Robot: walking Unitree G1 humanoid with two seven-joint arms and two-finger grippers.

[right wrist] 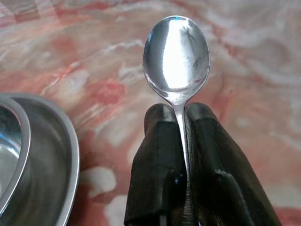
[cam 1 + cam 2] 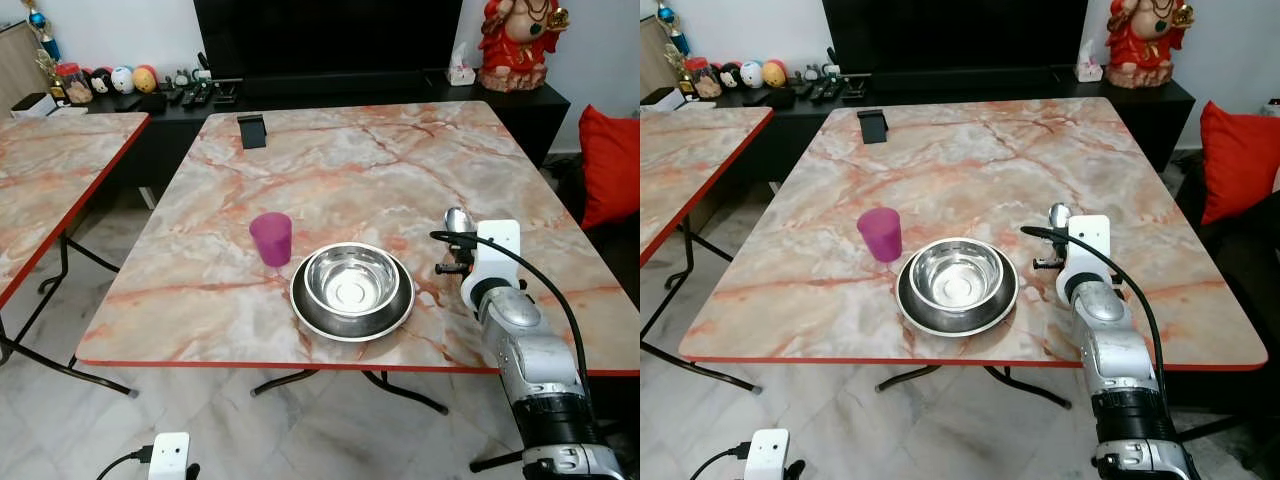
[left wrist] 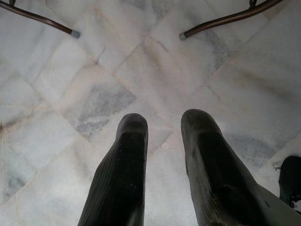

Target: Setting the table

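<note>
A steel bowl (image 2: 350, 277) sits in a steel plate (image 2: 398, 313) near the front edge of the marble table (image 2: 330, 160). A purple cup (image 2: 271, 239) stands just left of them. My right gripper (image 1: 180, 113) is shut on the neck of a steel spoon (image 1: 177, 52), holding it over the table just right of the plate; the spoon's bowl (image 2: 458, 220) points away from me. My left gripper (image 3: 162, 125) hangs low over the tiled floor, its two black fingers (image 3: 127, 155) apart with nothing between them.
A black phone stand (image 2: 252, 130) sits at the table's far edge. A second marble table (image 2: 50, 170) stands to the left. Behind are a dark TV bench (image 2: 350, 90) with remotes and toys, a red statue (image 2: 520, 40) and a red cushion (image 2: 610, 165).
</note>
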